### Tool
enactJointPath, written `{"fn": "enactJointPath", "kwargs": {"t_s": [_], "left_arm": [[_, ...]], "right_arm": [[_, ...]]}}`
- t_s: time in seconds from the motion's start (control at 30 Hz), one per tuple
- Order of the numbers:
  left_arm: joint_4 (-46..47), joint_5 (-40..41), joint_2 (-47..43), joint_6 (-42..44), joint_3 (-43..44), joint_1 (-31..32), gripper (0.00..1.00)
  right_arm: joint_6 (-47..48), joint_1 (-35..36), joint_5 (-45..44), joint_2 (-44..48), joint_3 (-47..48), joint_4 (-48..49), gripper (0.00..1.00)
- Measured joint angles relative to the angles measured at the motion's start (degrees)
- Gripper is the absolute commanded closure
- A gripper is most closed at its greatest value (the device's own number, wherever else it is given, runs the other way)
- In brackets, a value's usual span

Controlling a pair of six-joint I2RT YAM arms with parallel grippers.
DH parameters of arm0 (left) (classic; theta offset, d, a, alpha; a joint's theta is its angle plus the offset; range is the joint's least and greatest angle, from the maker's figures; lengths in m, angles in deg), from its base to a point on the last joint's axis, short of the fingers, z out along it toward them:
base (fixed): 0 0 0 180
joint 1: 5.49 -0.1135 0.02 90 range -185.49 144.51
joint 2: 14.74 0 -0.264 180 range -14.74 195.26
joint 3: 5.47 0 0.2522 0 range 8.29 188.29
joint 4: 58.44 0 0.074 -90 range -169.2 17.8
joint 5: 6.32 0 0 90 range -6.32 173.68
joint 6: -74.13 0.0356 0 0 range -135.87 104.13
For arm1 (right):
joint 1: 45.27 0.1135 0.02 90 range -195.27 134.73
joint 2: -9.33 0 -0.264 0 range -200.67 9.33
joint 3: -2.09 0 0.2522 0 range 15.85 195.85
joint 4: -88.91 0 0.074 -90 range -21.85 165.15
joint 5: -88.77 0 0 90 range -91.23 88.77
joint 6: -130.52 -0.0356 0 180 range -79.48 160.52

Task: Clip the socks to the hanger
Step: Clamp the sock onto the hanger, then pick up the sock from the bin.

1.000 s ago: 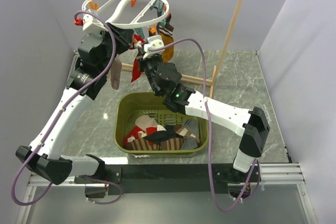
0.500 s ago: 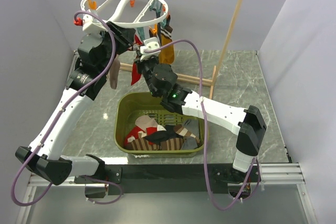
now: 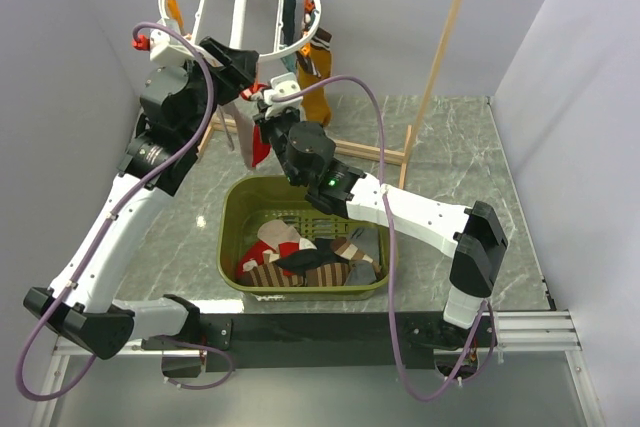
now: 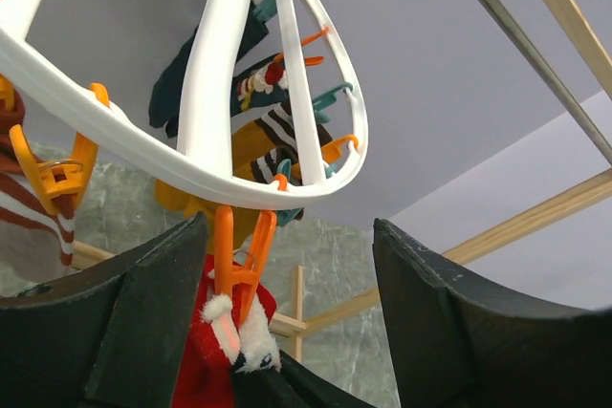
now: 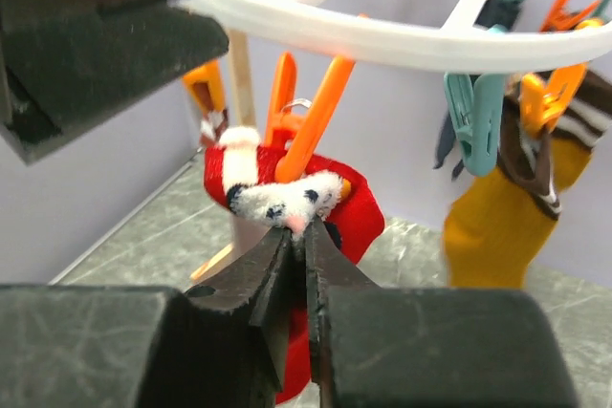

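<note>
Red sock [image 5: 349, 212]: lower half hidden behind right claw [image 5: 298, 233] in right wrist view; whether tips pinch white cuff or only touch it, cannot tell. Top view: same sock partly covered by right arm's gripper. Left claw [image 4: 287, 228]: fingers cut by bottom edge in left wrist view. Hanger [image 4: 203, 121]: ring cut by left and top edges there. Brown striped sock [image 4: 17, 212] cut by left edge. Mustard sock [image 5: 497, 226] blurred, toe behind claw body. Basket [image 3: 228, 232]: lower socks buried under pile.

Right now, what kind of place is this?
Most likely a robot test cell staged as a laundry corner: plain partition walls box in a table, a wooden rack carries a clip hanger, and a green basket holds socks.
</note>
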Motion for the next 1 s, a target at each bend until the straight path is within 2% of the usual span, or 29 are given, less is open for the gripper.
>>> {"fn": "enactJointPath", "kwargs": {"t_s": [0.13,0.23,0.27,0.47,0.57,0.73,0.87,1.0], "left_arm": [[-0.37,0.33,-0.11,0.59,0.00,0.00,0.20],[-0.70,0.04,-0.11,1.60,0.04,0.00,0.17],[-0.92,-0.17,-0.11,2.01,0.09,0.00,0.17],[-2.82,-2.12,-1.44,4.26,-0.52,-0.63,0.16],[-2.58,-3.96,-4.11,5.70,-2.99,-1.16,0.16],[-2.29,-6.99,-9.86,8.61,-8.41,-1.40,0.15],[-3.26,-10.08,-15.21,10.49,-14.27,-1.42,0.15],[-4.09,-17.07,-21.40,11.02,-22.91,-1.44,0.16]], "right_arm": [[-0.94,0.07,1.75,0.00,0.00,-3.21,0.83],[-2.19,0.11,3.72,0.04,0.00,-6.84,0.68],[-2.62,0.11,4.76,0.09,0.00,-8.28,0.58],[-6.21,0.15,10.23,2.03,0.00,-18.86,0.35],[-8.31,0.20,12.79,4.92,0.00,-25.62,0.30],[-12.98,-0.55,16.46,13.40,-1.20,-35.82,0.28],[-17.16,-2.38,18.18,26.36,-9.46,-40.09,0.27],[-21.35,-3.58,19.41,36.02,-19.17,-43.21,0.27]]}}
